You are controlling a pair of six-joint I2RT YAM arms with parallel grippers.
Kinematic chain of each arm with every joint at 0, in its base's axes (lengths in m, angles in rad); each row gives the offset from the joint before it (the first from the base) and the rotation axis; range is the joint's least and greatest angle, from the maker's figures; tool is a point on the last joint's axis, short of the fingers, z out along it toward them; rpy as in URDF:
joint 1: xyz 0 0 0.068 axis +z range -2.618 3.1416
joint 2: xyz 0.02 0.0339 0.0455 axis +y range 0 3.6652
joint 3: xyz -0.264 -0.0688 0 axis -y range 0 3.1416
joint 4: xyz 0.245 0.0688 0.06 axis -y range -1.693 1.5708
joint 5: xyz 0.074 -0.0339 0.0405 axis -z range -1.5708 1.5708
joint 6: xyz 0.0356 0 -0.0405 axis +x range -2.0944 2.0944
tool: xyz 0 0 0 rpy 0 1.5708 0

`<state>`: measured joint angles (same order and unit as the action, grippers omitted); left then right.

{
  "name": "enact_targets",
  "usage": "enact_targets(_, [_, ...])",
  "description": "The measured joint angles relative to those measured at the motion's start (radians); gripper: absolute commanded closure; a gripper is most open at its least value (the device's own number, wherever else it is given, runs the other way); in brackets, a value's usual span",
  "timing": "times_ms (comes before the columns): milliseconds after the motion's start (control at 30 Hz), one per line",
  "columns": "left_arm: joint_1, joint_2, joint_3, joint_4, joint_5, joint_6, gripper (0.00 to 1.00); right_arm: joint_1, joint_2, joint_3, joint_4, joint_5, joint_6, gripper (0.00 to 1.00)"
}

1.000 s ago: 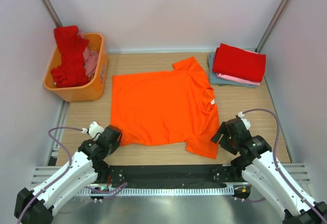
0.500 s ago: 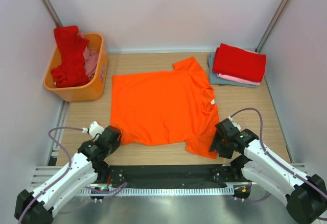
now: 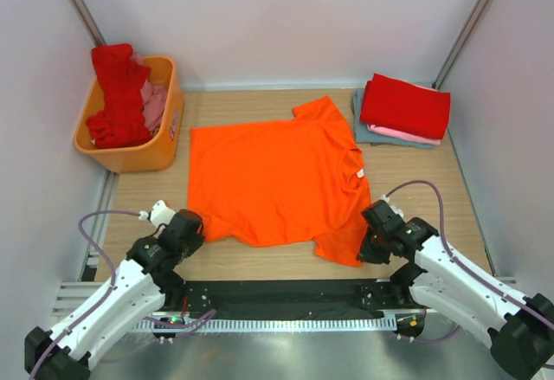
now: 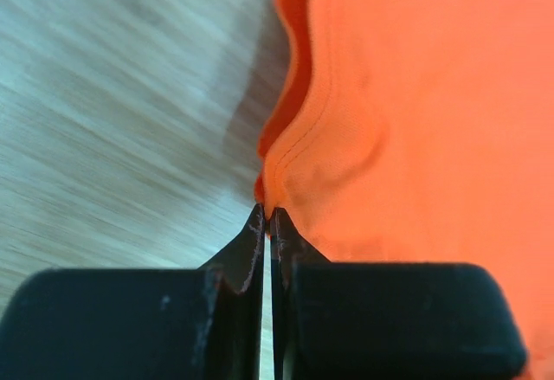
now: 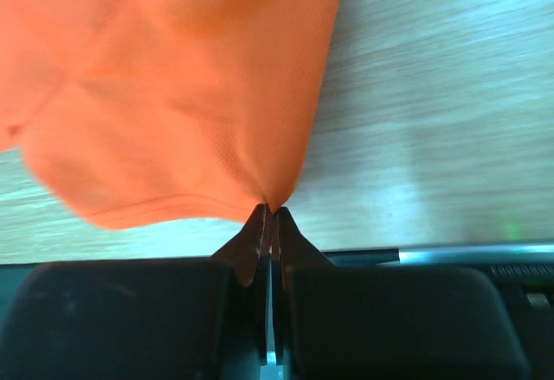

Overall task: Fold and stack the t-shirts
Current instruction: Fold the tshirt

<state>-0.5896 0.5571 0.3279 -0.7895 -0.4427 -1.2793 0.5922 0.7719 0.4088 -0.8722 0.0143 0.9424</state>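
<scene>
The wooden bench [image 3: 147, 194] carries a bright orange t-shirt [image 3: 273, 177], spread flat at its middle with the neck toward the right. An orange plastic basket [image 3: 138, 157] holding red and pink shirts stands far left. A folded stack [image 3: 405, 107], red over pink over grey-blue, lies far right. The left fingers [image 4: 260, 224] are pinched tight on the shirt's near-left hem, and the right fingers [image 5: 260, 224] on its near sleeve corner.

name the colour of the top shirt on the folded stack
The top shirt is red, clearest in the top external view.
</scene>
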Motion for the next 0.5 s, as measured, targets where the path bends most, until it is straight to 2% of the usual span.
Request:
enact_targets(233, [0.000, -0.109, 0.115, -0.040, 0.053, 0.005, 1.00, 0.000, -0.061, 0.220, -0.130, 0.089, -0.001, 0.99])
enact_targets(367, [0.000, -0.088, 0.123, -0.087, 0.099, 0.005, 1.00, 0.000, -0.094, 0.296, -0.184, 0.138, -0.001, 0.98])
enact_targets(500, [0.000, -0.053, 0.206, -0.158, 0.106, 0.014, 1.00, 0.000, -0.094, 0.338, -0.220, 0.169, -0.005, 0.99])
